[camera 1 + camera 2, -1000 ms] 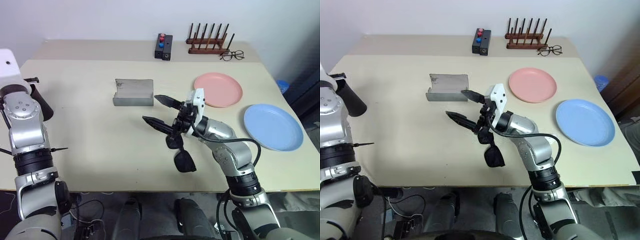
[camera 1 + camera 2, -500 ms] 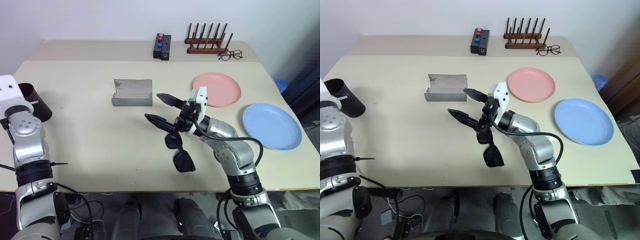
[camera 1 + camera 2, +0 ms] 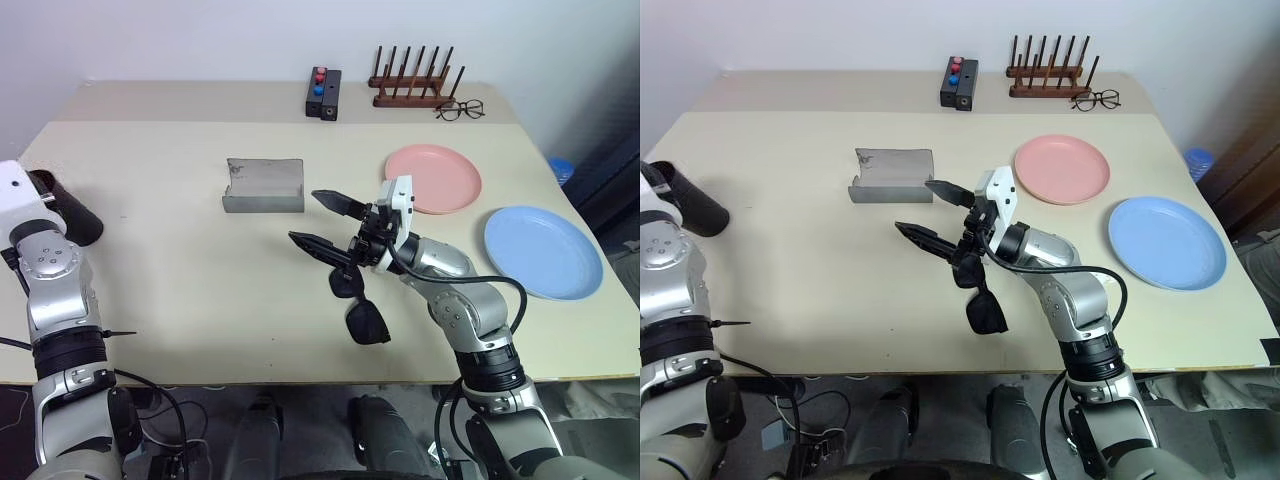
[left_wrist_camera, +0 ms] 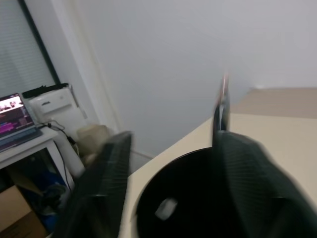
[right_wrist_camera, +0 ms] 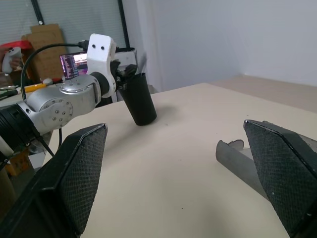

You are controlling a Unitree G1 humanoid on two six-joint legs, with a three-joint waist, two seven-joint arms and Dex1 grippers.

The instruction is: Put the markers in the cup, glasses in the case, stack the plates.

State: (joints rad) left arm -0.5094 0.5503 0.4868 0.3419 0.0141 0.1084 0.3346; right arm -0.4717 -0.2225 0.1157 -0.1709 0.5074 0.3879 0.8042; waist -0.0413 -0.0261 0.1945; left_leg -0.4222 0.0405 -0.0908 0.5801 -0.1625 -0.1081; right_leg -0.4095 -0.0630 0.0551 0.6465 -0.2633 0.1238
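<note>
The dark cup (image 3: pixel 75 213) stands upright near the table's left edge, and my left gripper (image 5: pixel 130 74) stands open around its rim. In the blurred left wrist view a slim dark marker with a red end (image 4: pixel 222 106) sticks up past the cup's mouth (image 4: pixel 198 208). My right gripper (image 3: pixel 325 222) hangs wide open over the middle of the table with nothing between its fingers. The black glasses (image 3: pixel 360 310) lie on the table just below its wrist. The grey case (image 3: pixel 265 187) lies open beyond it. The pink plate (image 3: pixel 435 178) and blue plate (image 3: pixel 543 252) lie apart at the right.
A black box with red and blue buttons (image 3: pixel 326 93), a wooden rack (image 3: pixel 415 85) and thin clear spectacles (image 3: pixel 463 110) stand along the back. The cup is close to the table's left edge (image 3: pixel 20 160).
My left hand has sunk to the cup, and its fingers have spread. The right arm and the glasses have not moved.
</note>
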